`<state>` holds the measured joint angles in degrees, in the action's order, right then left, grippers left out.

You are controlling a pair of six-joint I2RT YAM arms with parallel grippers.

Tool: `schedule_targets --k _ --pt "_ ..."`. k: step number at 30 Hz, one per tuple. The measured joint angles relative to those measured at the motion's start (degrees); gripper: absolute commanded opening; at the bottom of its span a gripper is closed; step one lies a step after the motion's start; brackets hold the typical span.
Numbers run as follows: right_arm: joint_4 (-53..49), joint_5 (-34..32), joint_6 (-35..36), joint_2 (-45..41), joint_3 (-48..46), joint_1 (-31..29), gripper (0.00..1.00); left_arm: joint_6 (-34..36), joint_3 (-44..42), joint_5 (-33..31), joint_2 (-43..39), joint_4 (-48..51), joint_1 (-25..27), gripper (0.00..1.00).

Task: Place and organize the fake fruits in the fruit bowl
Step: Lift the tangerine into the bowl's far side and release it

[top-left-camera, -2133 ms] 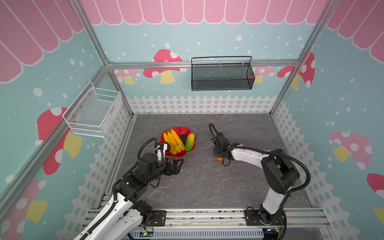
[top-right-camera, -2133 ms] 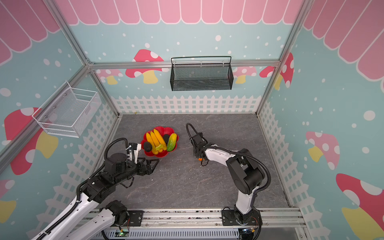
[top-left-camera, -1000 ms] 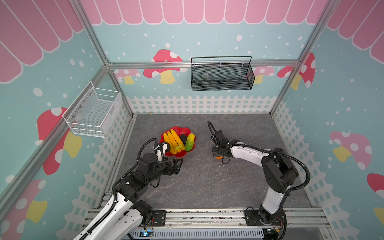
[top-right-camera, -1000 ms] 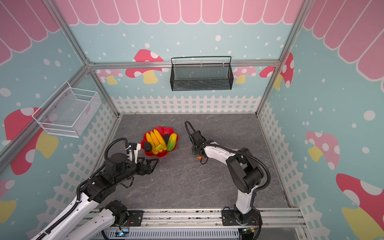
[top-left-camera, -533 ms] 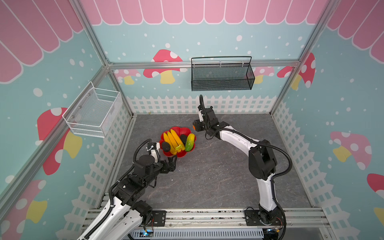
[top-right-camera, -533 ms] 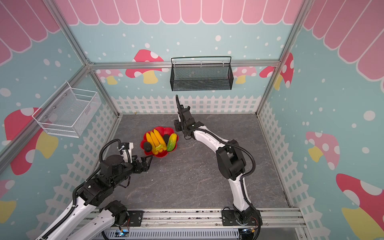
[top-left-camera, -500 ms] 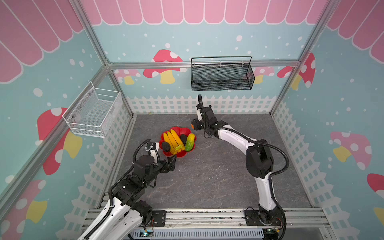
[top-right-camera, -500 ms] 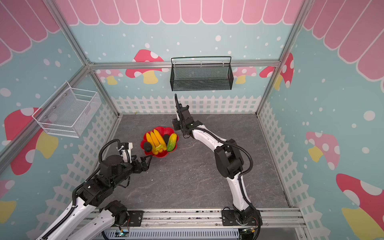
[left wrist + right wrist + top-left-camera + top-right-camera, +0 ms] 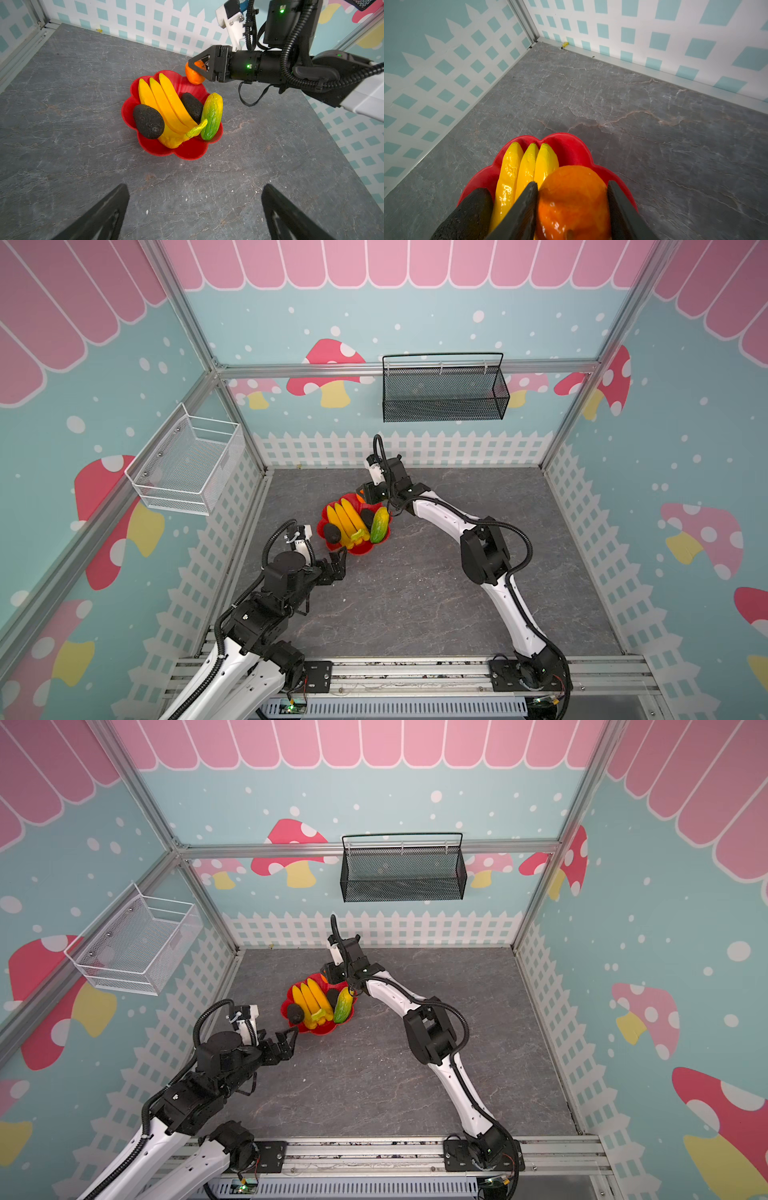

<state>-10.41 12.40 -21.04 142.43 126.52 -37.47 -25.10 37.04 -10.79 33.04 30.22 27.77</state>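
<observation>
A black mesh basket (image 9: 444, 394) hung on the mushroom-painted back wall (image 9: 415, 323) and a white wire basket (image 9: 188, 466) on the left side wall (image 9: 104, 406), above a grey marbled floor (image 9: 415, 597) edged by a white picket-fence border (image 9: 436, 447).

Both top views look steeply down from six o'clock over the whole tabletop (image 9: 415, 605); the wrist cameras, close in, share the fruit bowl (image 9: 187, 154) from the front.

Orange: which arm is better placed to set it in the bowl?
Right. Its jaws grip the orange over the bowl's edge; the left jaws stand open and empty, short of the bowl.
</observation>
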Motion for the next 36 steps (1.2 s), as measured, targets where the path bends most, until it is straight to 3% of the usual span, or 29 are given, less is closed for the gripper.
schedule_targets --k 20,29,36 --pt "-1.3 0.0 1.3 1.8 0.0 -0.1 0.57 0.0 0.0 0.0 -0.2 0.3 0.0 1.00" --pt "-2.3 -0.3 1.9 2.1 3.3 -0.1 0.71 0.0 0.0 0.1 -0.4 0.4 0.0 1.00" --pt "-2.7 -1.6 2.6 2.1 4.5 -0.2 0.73 0.0 0.0 0.1 -0.6 0.4 0.0 1.00"
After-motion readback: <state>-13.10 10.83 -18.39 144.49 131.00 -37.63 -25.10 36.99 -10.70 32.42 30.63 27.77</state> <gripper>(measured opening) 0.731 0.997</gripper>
